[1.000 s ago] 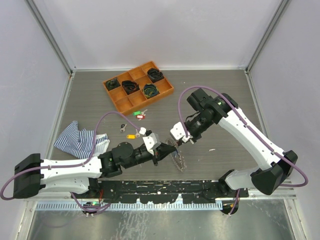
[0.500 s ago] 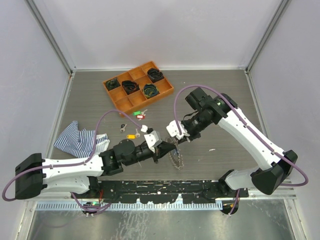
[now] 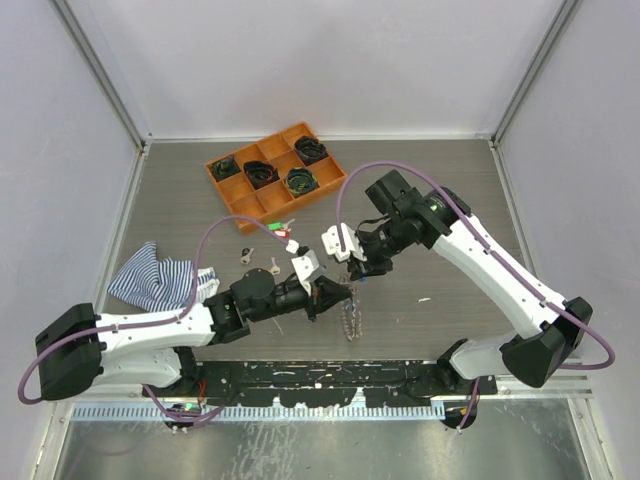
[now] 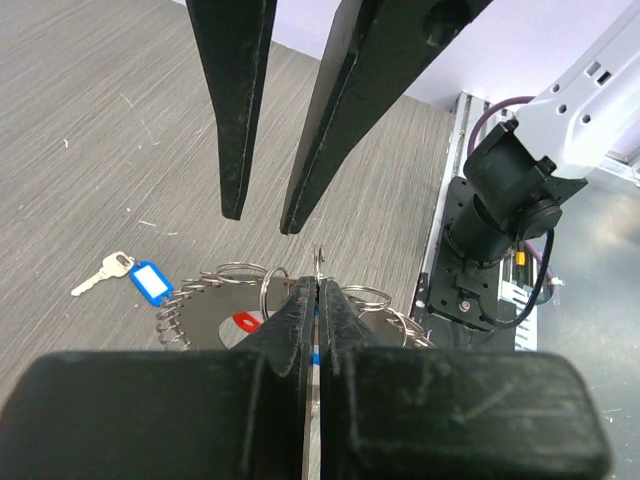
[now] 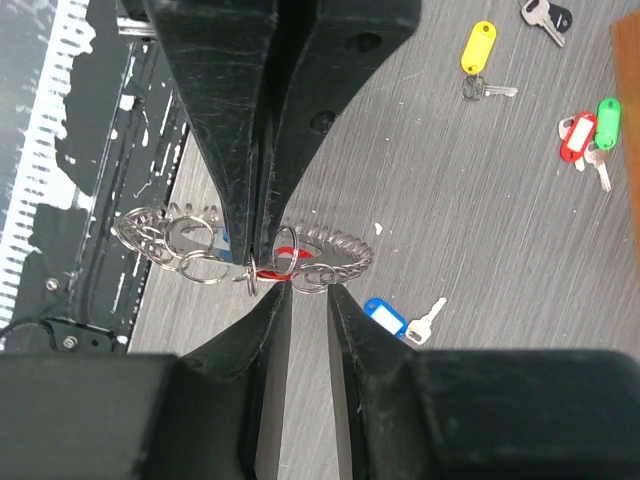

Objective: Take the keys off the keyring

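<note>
Pinching spiky silvery wire keyring (image 4: 190, 300), left hand (image 4: 318, 285) clamped, right hand (image 4: 260, 215) narrowly parted

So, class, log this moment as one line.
left gripper: shut on keyring | right gripper: open, by keyring | blue key: on table

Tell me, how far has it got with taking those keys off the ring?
Partly done. Already loose: the yellow-tag key, red-tag key, green-tag key and blue-tag key. In hand: the left gripper pinches the keyring while the right gripper stands open beside it. To do: a red tag on the ring suggests at least one key to go.
</note>
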Tool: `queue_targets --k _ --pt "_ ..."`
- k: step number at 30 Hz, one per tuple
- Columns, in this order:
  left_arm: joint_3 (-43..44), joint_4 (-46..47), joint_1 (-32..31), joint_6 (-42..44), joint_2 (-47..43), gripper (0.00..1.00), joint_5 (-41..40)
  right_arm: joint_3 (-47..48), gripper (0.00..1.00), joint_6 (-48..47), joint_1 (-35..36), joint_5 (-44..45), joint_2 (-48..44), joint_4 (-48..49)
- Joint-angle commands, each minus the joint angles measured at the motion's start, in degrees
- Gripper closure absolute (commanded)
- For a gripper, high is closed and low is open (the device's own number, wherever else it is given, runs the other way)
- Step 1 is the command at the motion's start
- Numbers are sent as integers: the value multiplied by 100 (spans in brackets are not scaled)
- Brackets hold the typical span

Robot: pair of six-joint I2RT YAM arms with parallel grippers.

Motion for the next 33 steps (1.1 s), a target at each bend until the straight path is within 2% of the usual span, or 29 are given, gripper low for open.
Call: queue_targets --k 1,7,10,22,33 --pt "-71 848 132 -292 -151 100 182 281 73 882 -94 -165 9 321" --pt "-288 995 157 -13 -304 100 111 -375 70 1052 -666 -1315 -277 365" --pt "-274 942 253 128 -329 100 372 -680 61 914 -812 -1799 -414 439" --pt "-86 708 875 -67 -390 100 1652 -860 58 774 -812 -2002 -272 731" --pt "111 478 1028 -114 -405 100 1906 -1001 61 1262 -654 -1854 -170 1164"
